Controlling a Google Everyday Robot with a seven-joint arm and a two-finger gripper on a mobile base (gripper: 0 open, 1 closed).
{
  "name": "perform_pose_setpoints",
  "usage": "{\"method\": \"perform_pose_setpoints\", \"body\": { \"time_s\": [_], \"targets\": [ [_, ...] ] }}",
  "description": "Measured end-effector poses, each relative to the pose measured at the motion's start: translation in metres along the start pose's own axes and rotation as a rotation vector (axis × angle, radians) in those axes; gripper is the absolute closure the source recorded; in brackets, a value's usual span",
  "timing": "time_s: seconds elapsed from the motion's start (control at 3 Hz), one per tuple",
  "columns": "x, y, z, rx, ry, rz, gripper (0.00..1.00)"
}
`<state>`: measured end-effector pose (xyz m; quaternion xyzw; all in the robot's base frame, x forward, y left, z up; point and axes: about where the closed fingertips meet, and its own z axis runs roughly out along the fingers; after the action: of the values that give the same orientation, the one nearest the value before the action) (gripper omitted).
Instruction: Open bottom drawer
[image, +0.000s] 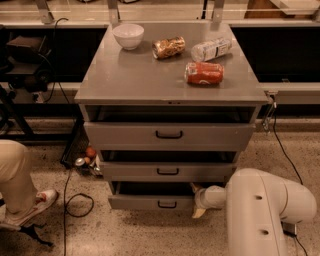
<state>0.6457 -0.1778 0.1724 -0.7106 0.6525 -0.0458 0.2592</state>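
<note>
The bottom drawer (145, 202) is the lowest grey front of the cabinet, with a small black bar handle (167, 204) at its centre. It stands a little way out, with a dark gap above its front. My gripper (196, 200) is at the right end of that drawer front, right of the handle and close to the floor. My white arm (265, 210) reaches in from the lower right and hides the cabinet's bottom right corner.
The middle drawer (167, 171) and top drawer (169, 135) also stand slightly out. On the cabinet top are a white bowl (128, 35), a gold can (168, 47), a plastic bottle (211, 49) and a red can (204, 73). A person's leg (20, 185) and cables (75, 202) are on the left.
</note>
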Motion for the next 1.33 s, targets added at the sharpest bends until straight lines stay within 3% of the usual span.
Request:
{"method": "perform_pose_setpoints", "body": {
  "time_s": [0.67,1.0,1.33],
  "targets": [
    [0.009,0.003,0.003,0.005,-0.041,0.072,0.59],
    [0.019,0.005,-0.019,0.041,-0.039,0.098,0.9],
    [0.025,0.045,-0.037,0.039,-0.097,0.145,1.0]
  ]
}}
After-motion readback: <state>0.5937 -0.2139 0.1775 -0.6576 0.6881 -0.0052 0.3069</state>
